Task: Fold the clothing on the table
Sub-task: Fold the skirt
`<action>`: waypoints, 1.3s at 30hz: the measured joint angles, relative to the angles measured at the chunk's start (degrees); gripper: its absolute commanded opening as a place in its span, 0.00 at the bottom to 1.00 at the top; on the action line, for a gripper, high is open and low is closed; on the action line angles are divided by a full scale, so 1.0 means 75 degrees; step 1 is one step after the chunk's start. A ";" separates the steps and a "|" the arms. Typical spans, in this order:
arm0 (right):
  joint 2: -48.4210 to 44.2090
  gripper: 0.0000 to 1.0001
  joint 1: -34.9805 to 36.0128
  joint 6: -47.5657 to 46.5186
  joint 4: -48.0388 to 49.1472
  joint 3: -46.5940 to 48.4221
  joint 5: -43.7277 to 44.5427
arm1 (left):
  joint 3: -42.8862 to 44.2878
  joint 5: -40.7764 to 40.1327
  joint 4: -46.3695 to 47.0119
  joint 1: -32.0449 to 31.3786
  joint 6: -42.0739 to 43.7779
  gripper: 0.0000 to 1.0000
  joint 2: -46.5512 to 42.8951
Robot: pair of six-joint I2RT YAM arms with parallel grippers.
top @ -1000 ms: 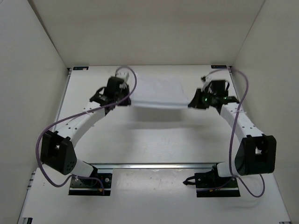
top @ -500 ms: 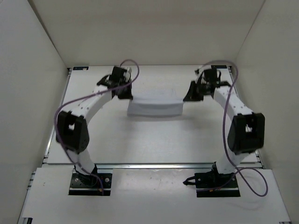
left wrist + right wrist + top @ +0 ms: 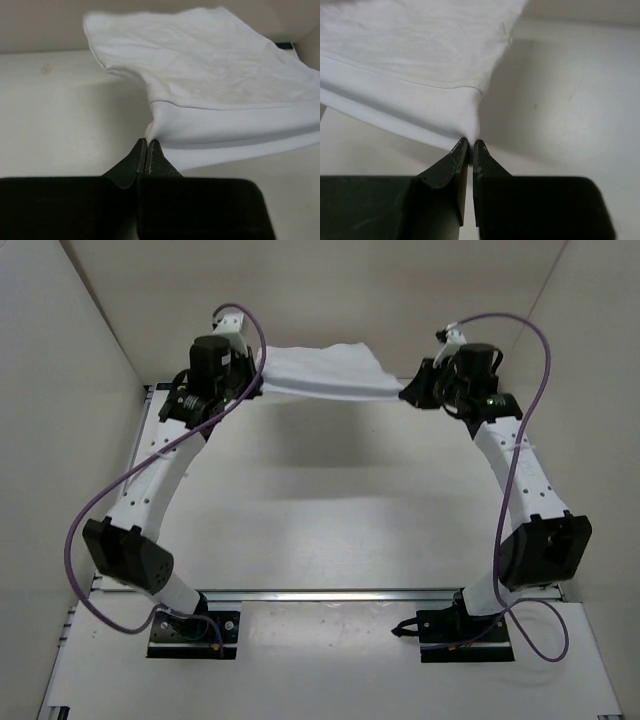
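From their bases at the near edge, both arms stretch far forward and upward. The left hand (image 3: pixel 148 143) is pressed together on one end of the near edge of the clothing (image 3: pixel 325 372), and the right hand (image 3: pixel 471 142) pinches the opposite end the same way. Held so, the white garment hangs stretched between them, lifted off the table (image 3: pixel 330 510) near its far end, with a soft shadow below. This two-point hold probably keeps the layered edge taut and level, so it can be laid down flat as a fold. The table is matte white, with a metal rail (image 3: pixel 330 594) across its near side. Plain white walls (image 3: pixel 320 300) close in the left, right and far sides.
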 measured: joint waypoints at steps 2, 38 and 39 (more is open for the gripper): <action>-0.0621 0.00 0.0026 0.0047 0.0312 -0.1460 -0.0044 | -0.1221 0.0038 0.0303 -0.0079 -0.0012 0.00 -0.0720; 0.2550 0.00 0.0898 -0.0082 -0.0901 -0.1014 -0.0516 | -0.4100 0.0886 -0.0283 0.0495 -0.1600 0.00 0.0519; 0.2882 0.01 0.0883 -0.0152 -0.0973 -0.0618 -0.0522 | -0.3856 0.0880 -0.0245 0.0530 -0.1597 0.02 0.0863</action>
